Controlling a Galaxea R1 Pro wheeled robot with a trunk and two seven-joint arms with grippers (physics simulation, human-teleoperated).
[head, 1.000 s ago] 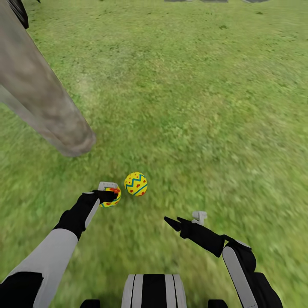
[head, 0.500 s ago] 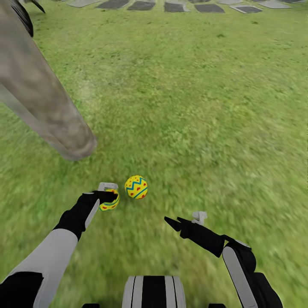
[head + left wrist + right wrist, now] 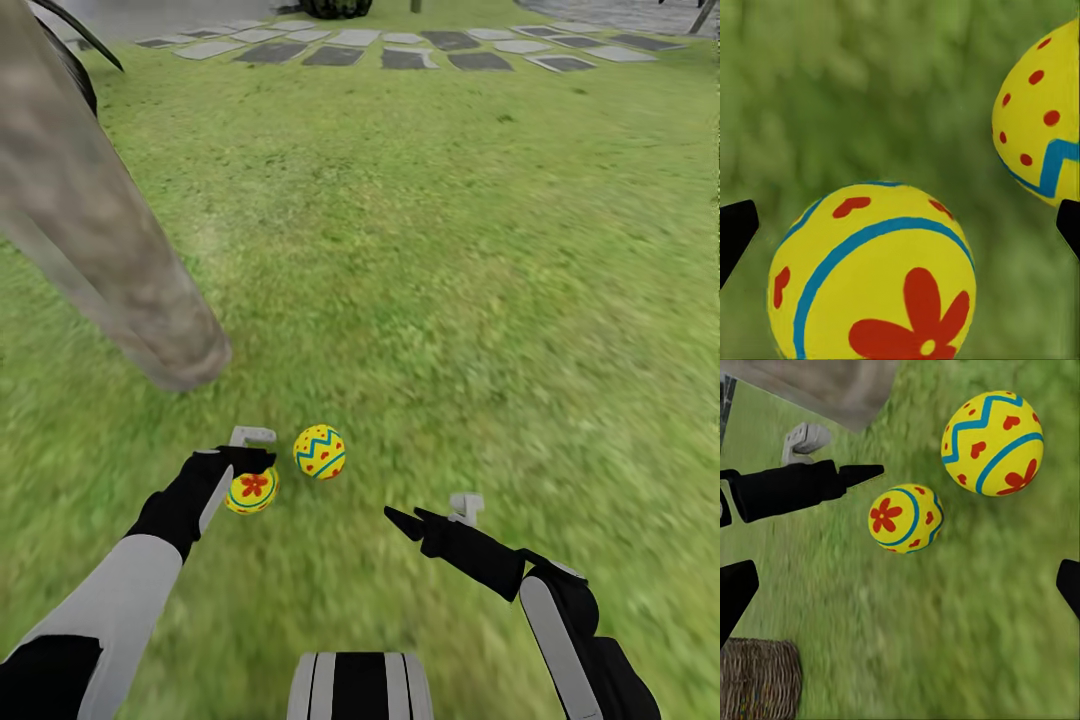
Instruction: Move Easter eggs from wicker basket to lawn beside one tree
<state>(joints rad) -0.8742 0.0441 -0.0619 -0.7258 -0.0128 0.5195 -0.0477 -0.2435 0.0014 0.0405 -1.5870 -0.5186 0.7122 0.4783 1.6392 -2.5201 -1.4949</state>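
Two yellow Easter eggs lie on the lawn close to the tree, whose thick grey-brown trunk leans at the left. One egg has blue zigzags. The other egg, with a red flower, sits right under my left gripper, which is open with its fingers clear of the egg. Further right, my right gripper is open and empty. A piece of the wicker basket shows in the right wrist view.
Grey paving stones run across the far end of the grass, with a dark bush behind them. Open grass stretches ahead and to the right of the eggs.
The flower egg has left the left gripper's fingers and dropped just below them. The head camera has tilted up, bringing the paving stones into view. The right arm is still.
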